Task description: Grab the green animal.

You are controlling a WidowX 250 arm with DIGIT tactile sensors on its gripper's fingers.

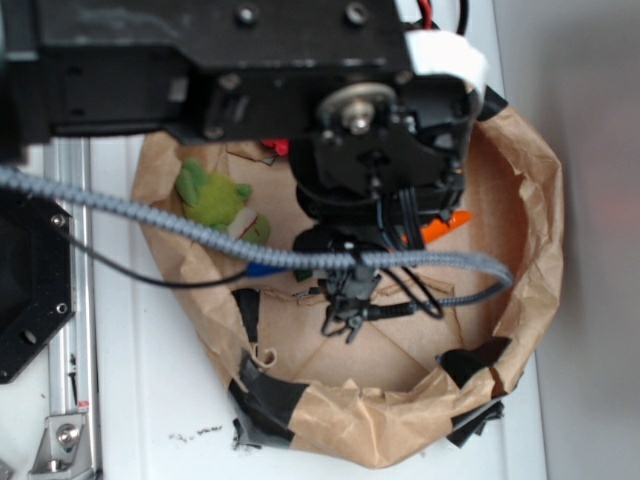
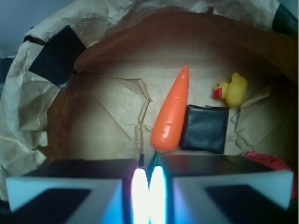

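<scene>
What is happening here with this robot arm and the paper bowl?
The arm hangs over a brown paper basin. Its pincer is shut and empty, pointing at an orange carrot beside a black square and a yellow duck. The green animal lies untouched at the basin's other side, away from the pincer.

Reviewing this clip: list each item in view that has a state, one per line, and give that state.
green animal: lying on the paper floor by the basin's wall, not held.
gripper: jaws shut together, nothing between them.
carrot: lying flat, its side against the black square.
rubber duck: lying on its side, free.
black square: flat on the floor.
paper basin: crumpled walls standing, taped.
</scene>
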